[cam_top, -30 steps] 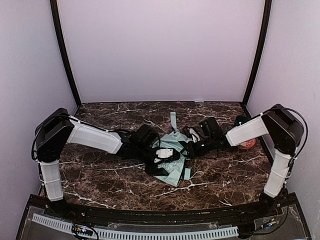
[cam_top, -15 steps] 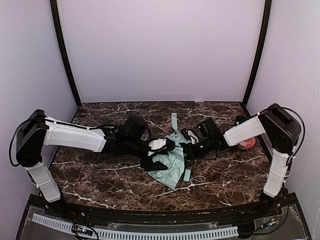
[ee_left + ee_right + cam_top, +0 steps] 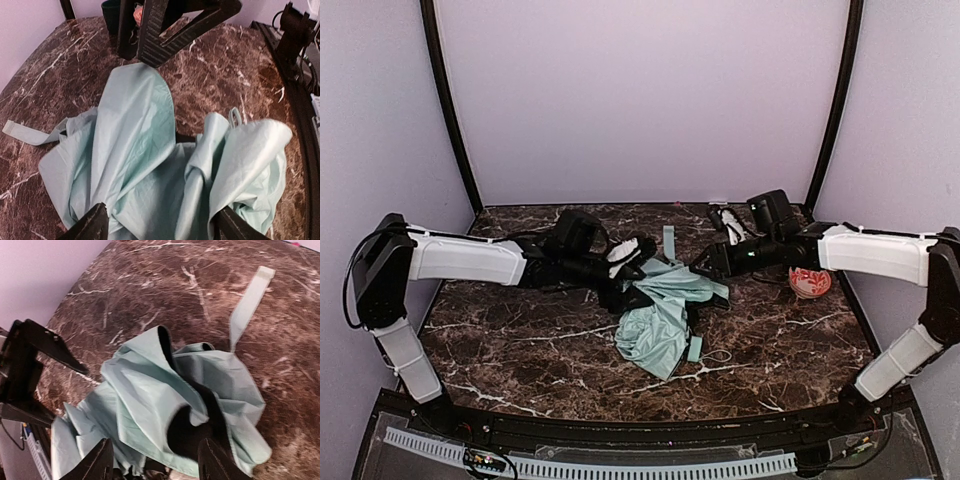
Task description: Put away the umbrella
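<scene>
Right end effector (image 3: 704, 268) withdrawn, umbrella (image 3: 658, 318) handle nearward

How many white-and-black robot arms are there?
2: the left arm reaches from the left, the right arm from the right, both toward the crumpled pale mint-green umbrella. None appears hidden.

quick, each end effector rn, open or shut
left end effector: open, astride the umbrella, gripping nothing
right end effector: open, holding nothing

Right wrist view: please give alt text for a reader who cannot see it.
A crumpled mint-green umbrella, black underside showing, lies on a brown marble table, its strap stretched toward the far right. The right gripper stands open at the bottom edge, over the fabric.
</scene>
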Available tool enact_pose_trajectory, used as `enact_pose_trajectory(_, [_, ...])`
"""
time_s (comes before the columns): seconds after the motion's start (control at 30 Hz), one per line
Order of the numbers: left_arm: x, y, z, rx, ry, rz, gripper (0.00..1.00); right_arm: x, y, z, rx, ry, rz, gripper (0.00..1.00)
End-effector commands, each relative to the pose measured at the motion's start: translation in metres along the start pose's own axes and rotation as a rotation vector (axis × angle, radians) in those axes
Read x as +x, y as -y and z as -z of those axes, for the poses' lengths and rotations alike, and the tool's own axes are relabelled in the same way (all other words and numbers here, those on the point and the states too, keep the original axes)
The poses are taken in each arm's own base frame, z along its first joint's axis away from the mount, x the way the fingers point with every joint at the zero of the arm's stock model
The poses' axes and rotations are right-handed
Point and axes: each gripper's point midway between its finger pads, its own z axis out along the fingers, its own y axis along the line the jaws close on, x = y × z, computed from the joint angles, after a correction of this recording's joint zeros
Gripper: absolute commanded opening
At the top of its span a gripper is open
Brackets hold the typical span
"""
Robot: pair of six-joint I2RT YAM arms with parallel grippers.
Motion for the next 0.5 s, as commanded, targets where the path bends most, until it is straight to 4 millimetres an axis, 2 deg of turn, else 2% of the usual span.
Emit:
enact_pose_trajectory(0.0, [-0.028,-0.029,0.022,-0.024,0.113,0.115,0.72,0.028,0.061,0.016,0.266,-0.043,-0.11,0.59])
enact_pose_trajectory(0.1, [-0.008,-0.069,0.009,-0.122,0.03,0.212,0.72,0.04,0.079,0.016,0.308,-0.048,-0.14,0.63])
enact_pose_trajectory(0.2, [0.011,-0.085,-0.01,-0.13,-0.024,0.24,0.73,0.05,0.086,0.004,0.294,-0.073,-0.143,0.65])
enact_pose_trajectory(0.37, [0.017,-0.081,-0.038,-0.024,-0.028,0.249,0.73,0.076,0.103,-0.024,0.286,-0.16,-0.159,0.64])
enact_pose_trajectory(0.47, [0.012,-0.069,-0.045,0.053,0.011,0.238,0.73,0.088,0.106,-0.041,0.241,-0.194,-0.159,0.55])
